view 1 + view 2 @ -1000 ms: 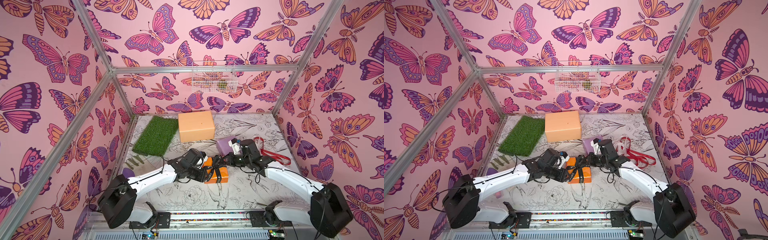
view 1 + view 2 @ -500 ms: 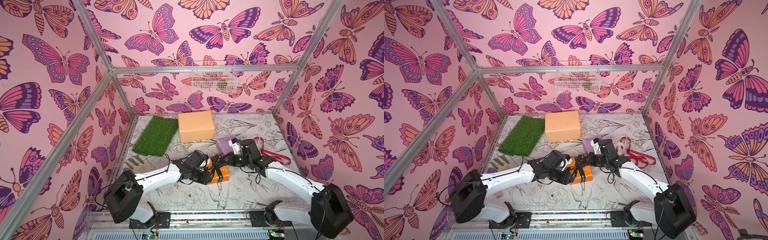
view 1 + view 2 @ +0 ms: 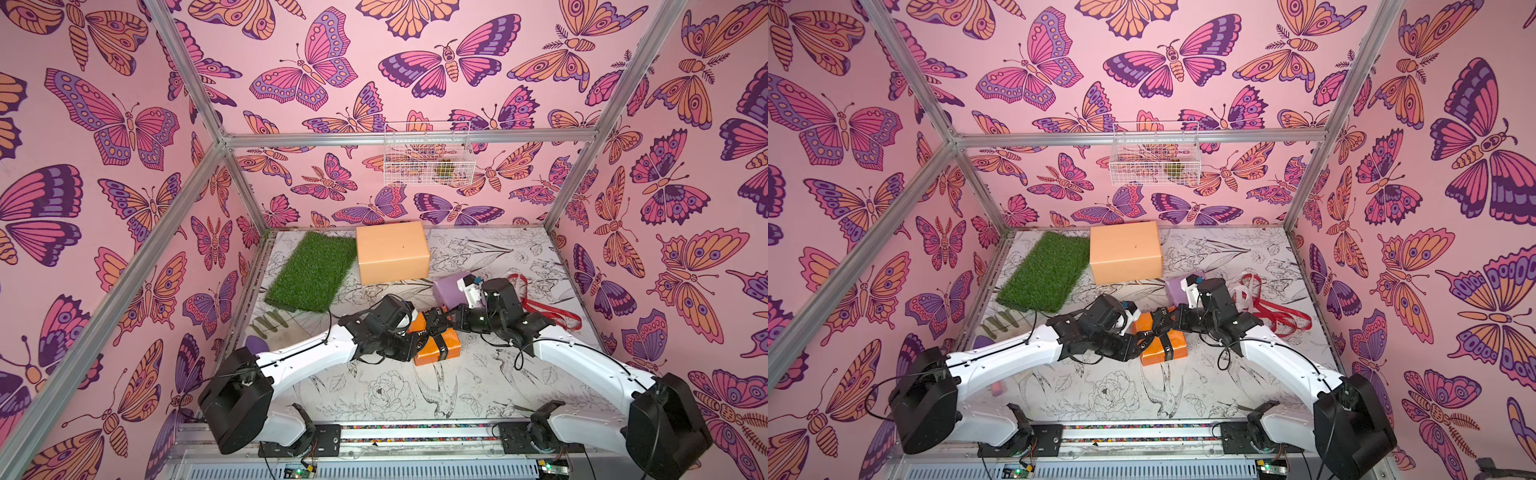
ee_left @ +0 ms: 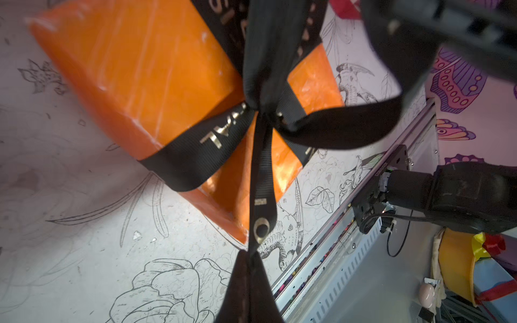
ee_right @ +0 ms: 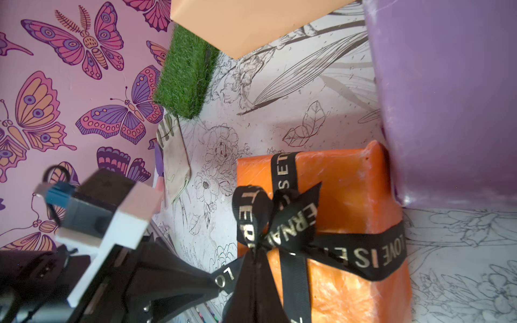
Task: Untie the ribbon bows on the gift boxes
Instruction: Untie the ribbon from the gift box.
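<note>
Beside the orange box (image 4: 156, 70), left gripper (image 4: 248, 260) and right gripper (image 5: 253, 265) pinch black ribbon tails (image 4: 263, 179).

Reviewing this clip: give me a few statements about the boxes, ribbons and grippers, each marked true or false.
1. The black ribbon is tied in a bow on the orange box. True.
2. The peach box carries a red bow. False: it is bare; the red ribbon lies loose on the table.
3. The left gripper and right gripper each have jaws shut on a black ribbon tail. True.
4. The green mat lies on the peach box. False: it lies on the table beside it.
</note>
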`<state>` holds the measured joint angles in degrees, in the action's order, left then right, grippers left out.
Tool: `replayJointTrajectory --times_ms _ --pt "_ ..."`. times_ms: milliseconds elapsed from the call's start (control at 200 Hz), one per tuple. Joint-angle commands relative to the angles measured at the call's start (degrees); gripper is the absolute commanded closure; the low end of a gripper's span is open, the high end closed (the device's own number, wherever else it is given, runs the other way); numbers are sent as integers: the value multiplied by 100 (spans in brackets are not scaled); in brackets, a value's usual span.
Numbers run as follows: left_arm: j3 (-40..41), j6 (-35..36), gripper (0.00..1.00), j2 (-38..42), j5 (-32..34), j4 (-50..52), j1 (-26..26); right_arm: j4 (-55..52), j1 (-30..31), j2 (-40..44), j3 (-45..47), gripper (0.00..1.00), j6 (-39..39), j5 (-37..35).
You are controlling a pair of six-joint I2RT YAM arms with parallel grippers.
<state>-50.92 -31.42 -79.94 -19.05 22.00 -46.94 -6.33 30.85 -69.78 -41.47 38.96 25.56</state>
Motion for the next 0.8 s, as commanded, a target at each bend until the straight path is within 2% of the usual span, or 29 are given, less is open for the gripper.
replayJointTrajectory --times_ms 0,205,305,431,476,566,651,711,796 --pt "-18 164 100 34 208 196 328 92 460 -165 -373 100 -165 -20" --pt "-24 322 100 -123 256 -121 729 -354 1395 -874 -1140 98 -695 -196" --pt "-2 383 100 -201 244 -179 830 -676 1526 -1072 -1361 77 -940 -209" --pt "67 367 100 -221 166 -261 875 -1040 1498 -820 -1400 49 -1043 -679" --pt "80 358 100 -216 143 -276 879 -1276 1457 -679 -1457 44 -1087 -904" --pt "98 379 100 -215 139 -293 873 -1684 1307 -310 -1441 44 -1011 -1497" --pt "108 382 100 -221 125 -303 877 -1850 971 73 -1207 54 -817 -1993" --pt "113 374 100 -236 96 -311 878 -1813 644 279 -989 59 -686 -1959" --pt "92 368 100 -270 4 -320 875 -1629 129 478 -664 61 -410 -1566"
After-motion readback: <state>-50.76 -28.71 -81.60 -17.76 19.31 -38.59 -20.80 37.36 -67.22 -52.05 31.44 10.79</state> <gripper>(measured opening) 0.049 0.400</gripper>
